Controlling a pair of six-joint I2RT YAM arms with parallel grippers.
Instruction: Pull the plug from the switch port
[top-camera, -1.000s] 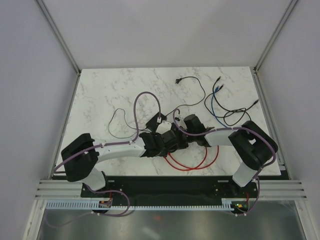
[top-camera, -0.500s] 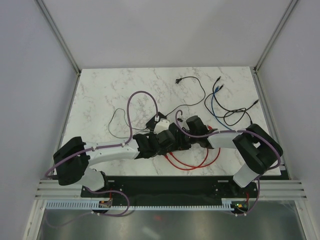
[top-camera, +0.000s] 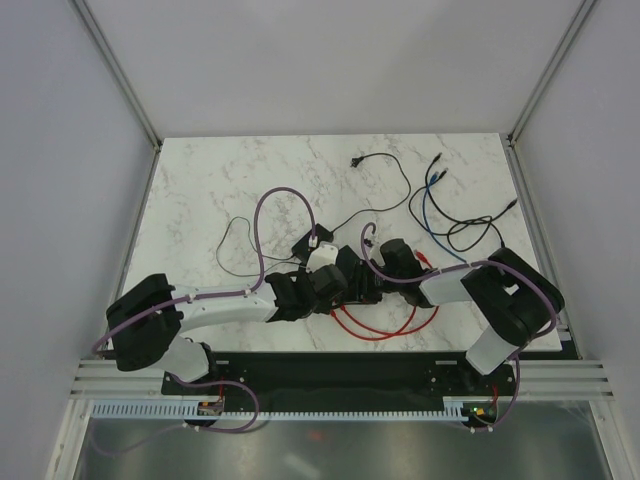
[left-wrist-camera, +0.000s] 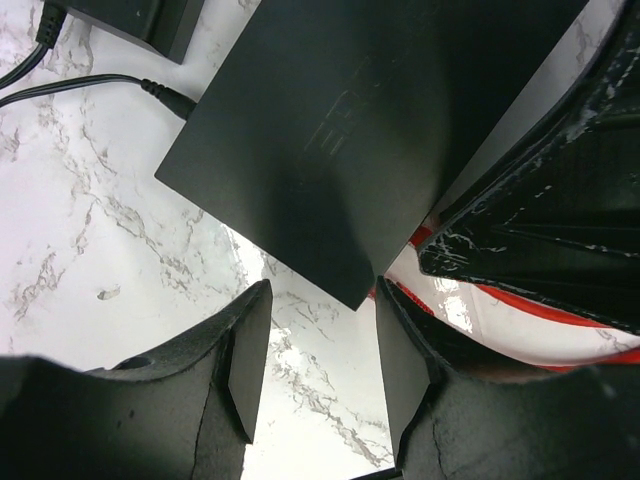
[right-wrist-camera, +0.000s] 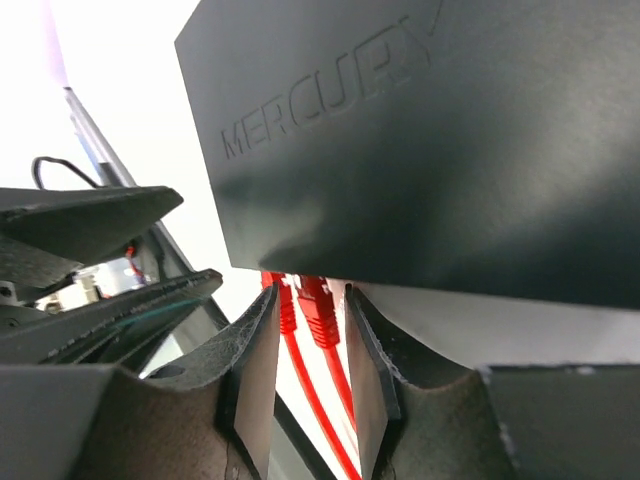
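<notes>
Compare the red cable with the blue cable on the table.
The red cable is plugged into the edge of the switch. The blue cable shows a loose end lying on the table. The red cable loops near the front edge, while the blue cable lies on the far right side. Both are thin and rest on the marble top.

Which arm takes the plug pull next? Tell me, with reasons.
Right, most likely. The right claw stands open around the two red plugs at the switch's edge, so it need only close and pull. The left claw is open at a bare corner of the switch.
</notes>
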